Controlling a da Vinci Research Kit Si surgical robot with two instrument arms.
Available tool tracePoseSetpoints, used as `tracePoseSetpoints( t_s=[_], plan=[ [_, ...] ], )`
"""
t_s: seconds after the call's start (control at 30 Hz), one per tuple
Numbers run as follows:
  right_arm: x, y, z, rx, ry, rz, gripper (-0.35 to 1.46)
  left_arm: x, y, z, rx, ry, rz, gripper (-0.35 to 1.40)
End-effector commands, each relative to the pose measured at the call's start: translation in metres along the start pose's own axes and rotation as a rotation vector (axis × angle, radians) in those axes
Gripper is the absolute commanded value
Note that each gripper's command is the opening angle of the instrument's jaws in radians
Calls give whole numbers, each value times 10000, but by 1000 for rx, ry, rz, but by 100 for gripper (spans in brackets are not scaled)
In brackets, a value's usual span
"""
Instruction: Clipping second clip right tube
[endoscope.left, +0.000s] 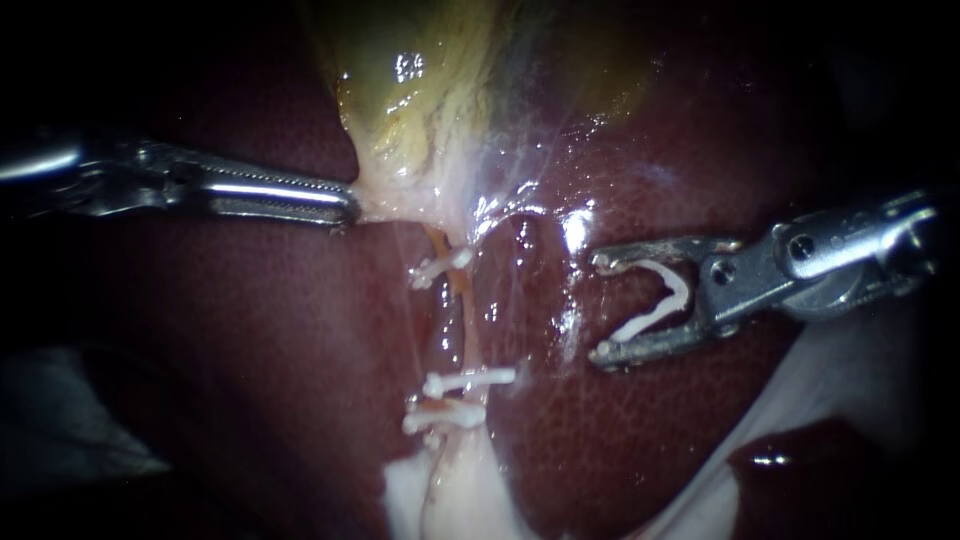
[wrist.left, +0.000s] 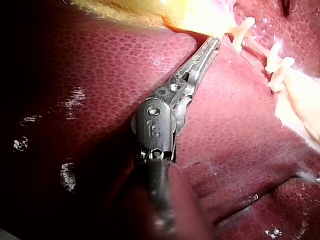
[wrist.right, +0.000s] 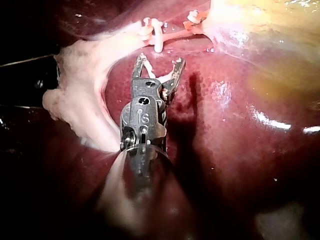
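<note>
So, closest to the endoscope we see a pale flap of tissue (endoscope.left: 440, 490) at the lower edge, lying on the dark red liver (endoscope.left: 250, 350). Just past it a thin tube (endoscope.left: 466, 330) runs away from us toward the gallbladder, and it already carries white clips. A lower clip (endoscope.left: 440, 415) and a middle clip (endoscope.left: 470, 380) sit just beside each other, both crosswise on the tube. An upper clip (endoscope.left: 438, 270) sits further along, well apart from those two. We can't tell from this view whether this is the right tube or the left one.

Level with the bare stretch between the clips, our right tool (endoscope.left: 600, 308) comes in from the right over the liver. Its jaws stand wide apart, but both bear on the loaded clip (endoscope.left: 660, 300), a white V seated between them with its mouth facing the tube. The tips are near the tube, not touching it. The right wrist view agrees: the clipped tube lies ahead of the jaws, clear of them.

Further back, our left tool (endoscope.left: 345, 207) comes in from the left. Its jaws are clamped together on the pale tissue at the narrow end of the gallbladder (endoscope.left: 400, 90), just beyond the upper clip. The gallbladder's yellow-green body spreads out behind that.
</note>
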Motion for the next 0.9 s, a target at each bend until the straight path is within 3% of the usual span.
tracePoseSetpoints(
  t_s=[0.03,0.17,0.37,0.53,0.73,0.9],
  plan=[
    [0,0,0,0,0,-1,50,3,2,-4,-1,0,-2,-35],
    [0,0,0,0,0,0,50,20,9,-26,-13,-4,-11,-35],
    [1,0,1,0,0,0,50,41,22,-54,-7,17,-18,-35],
    [5,0,11,-8,-2,-5,49,40,24,-53,-5,17,-18,-35],
    [8,3,41,71,9,107,49,40,24,-52,-5,17,-17,-35],
    [2,0,80,100,2,201,49,40,24,-52,-4,17,-17,-35]
  ],
)
